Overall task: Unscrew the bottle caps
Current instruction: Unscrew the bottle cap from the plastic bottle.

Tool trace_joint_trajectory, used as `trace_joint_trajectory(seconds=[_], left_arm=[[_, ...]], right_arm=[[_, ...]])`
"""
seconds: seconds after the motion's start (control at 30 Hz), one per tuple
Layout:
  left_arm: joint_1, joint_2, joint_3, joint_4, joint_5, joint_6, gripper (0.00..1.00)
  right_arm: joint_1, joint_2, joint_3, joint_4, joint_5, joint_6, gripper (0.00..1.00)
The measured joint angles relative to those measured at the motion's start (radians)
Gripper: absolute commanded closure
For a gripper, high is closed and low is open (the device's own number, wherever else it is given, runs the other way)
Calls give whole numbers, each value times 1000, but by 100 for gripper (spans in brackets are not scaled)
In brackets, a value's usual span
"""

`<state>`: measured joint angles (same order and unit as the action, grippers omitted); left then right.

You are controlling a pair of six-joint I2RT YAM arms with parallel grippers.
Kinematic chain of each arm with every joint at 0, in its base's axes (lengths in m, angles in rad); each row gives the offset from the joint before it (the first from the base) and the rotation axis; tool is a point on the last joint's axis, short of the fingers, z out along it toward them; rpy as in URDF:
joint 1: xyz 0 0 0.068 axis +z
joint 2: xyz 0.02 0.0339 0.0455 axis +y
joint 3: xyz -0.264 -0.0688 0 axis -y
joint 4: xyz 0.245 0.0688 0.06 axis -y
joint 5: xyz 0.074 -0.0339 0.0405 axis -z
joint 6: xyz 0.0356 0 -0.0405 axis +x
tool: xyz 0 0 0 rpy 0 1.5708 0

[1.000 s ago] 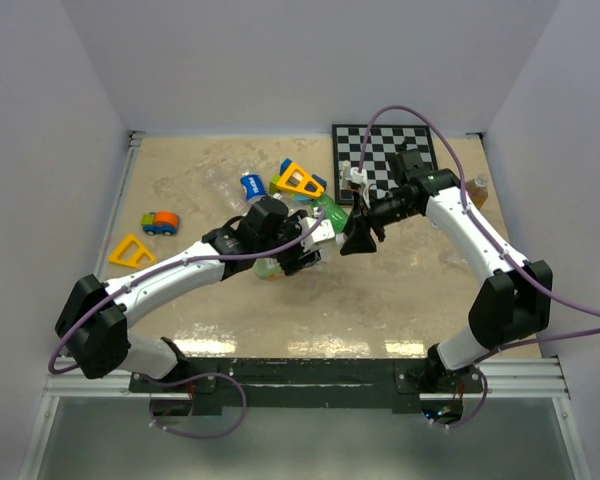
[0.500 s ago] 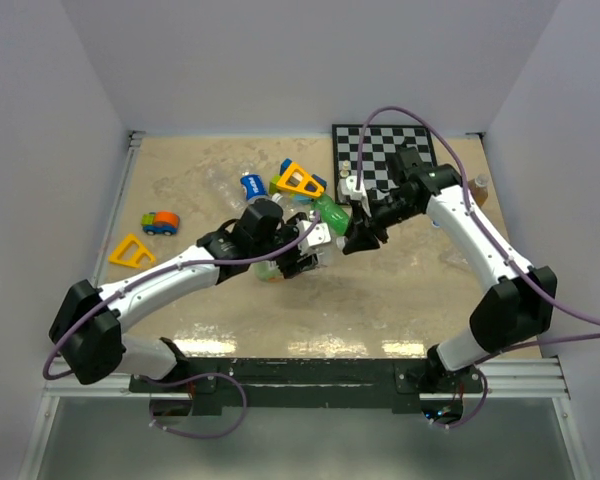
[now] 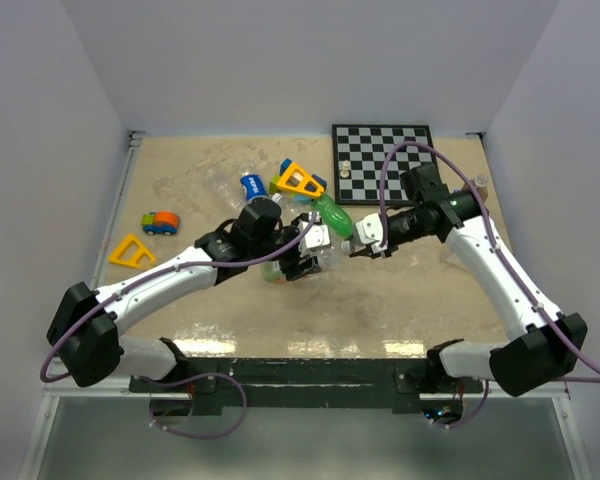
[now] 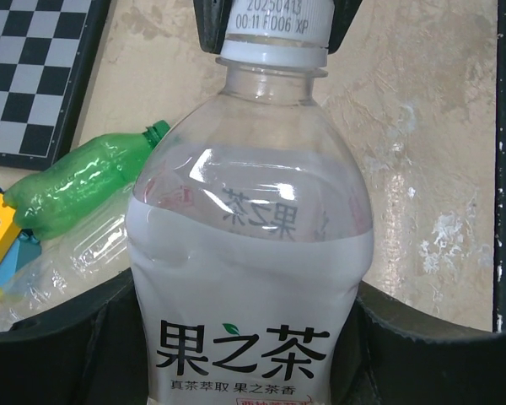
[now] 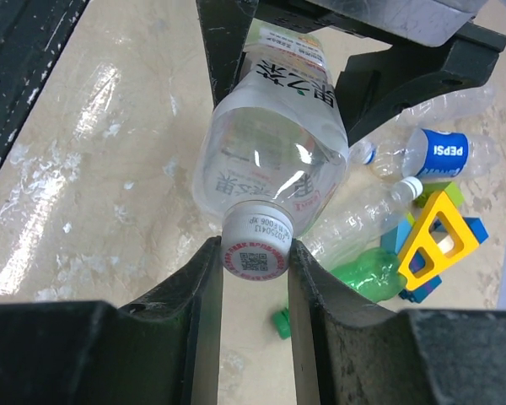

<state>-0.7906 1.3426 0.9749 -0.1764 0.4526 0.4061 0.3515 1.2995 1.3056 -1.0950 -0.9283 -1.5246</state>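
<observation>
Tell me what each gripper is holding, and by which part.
The left gripper holds the clear bottle around its body; the right gripper is shut on that bottle's white cap.

Left gripper (image 4: 249, 342), right gripper (image 5: 255, 253) nose-to-nose, seemingly both closed.

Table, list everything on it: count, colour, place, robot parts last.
Tea bottle: one, clear, centre.
Cap: one, white, on tea bottle.
Green bottle: one, green, behind it.
Clear bottle: one, clear, beside green bottle.
Pepsi bottle: one, blue label, far centre.
Amber bottle: one, amber, right edge.
Chessboard: one, checkered, far right.
Chess pieces: about two, pale, on chessboard.
Orange triangle: one, orange, far centre.
Yellow triangle: one, yellow, left.
Toy car: one, orange, left.
Left gripper: one, black, shut on tea bottle.
Right gripper: one, black, shut on cap.
</observation>
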Motion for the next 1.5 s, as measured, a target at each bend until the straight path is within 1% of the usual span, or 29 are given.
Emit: trace_joint_trajectory(seconds=[0.03, 0.07, 0.1, 0.13, 0.17, 0.2, 0.23, 0.27, 0.43, 0.6, 0.83, 1.0, 1.3, 1.5], left_arm=[[-1, 0, 0, -4, 0, 0, 90], [-2, 0, 0, -6, 0, -2, 90], [-2, 0, 0, -6, 0, -3, 90], [-3, 0, 0, -5, 0, -3, 90], [-3, 0, 0, -3, 1, -4, 90], [-3, 0, 0, -6, 1, -3, 91], [-3, 0, -1, -18, 1, -2, 91], [-3, 0, -1, -30, 1, -2, 91], [-4, 0, -2, -57, -9, -2, 92], [-4, -2, -2, -60, -27, -3, 92], [-4, -21, -2, -61, -51, -4, 92], [-4, -23, -2, -61, -68, -9, 92], [-4, -23, -2, -61, -90, -26, 92], [-4, -23, -2, -61, -99, -29, 92]], right_arm=[[0, -6, -11, 11, -4, 16, 76], [0, -12, -19, 20, -6, 34, 67], [0, -17, -23, 25, -6, 53, 55], [0, -21, -24, 31, -6, 74, 37], [0, -24, -25, 36, -6, 101, 27], [0, -29, -25, 41, -2, 132, 19], [-5, -32, -25, 54, 5, 159, 15], [-10, -37, -25, 66, 11, 189, 13], [-19, -55, -5, 79, 59, 320, 11], [-19, -131, 7, 94, 126, 435, 10], [-27, -203, 6, 122, 129, 548, 10], [-48, -183, -4, 127, 116, 616, 10], [-122, -68, -2, 80, 21, 693, 11], [-209, -23, 2, 107, -8, 842, 11]])
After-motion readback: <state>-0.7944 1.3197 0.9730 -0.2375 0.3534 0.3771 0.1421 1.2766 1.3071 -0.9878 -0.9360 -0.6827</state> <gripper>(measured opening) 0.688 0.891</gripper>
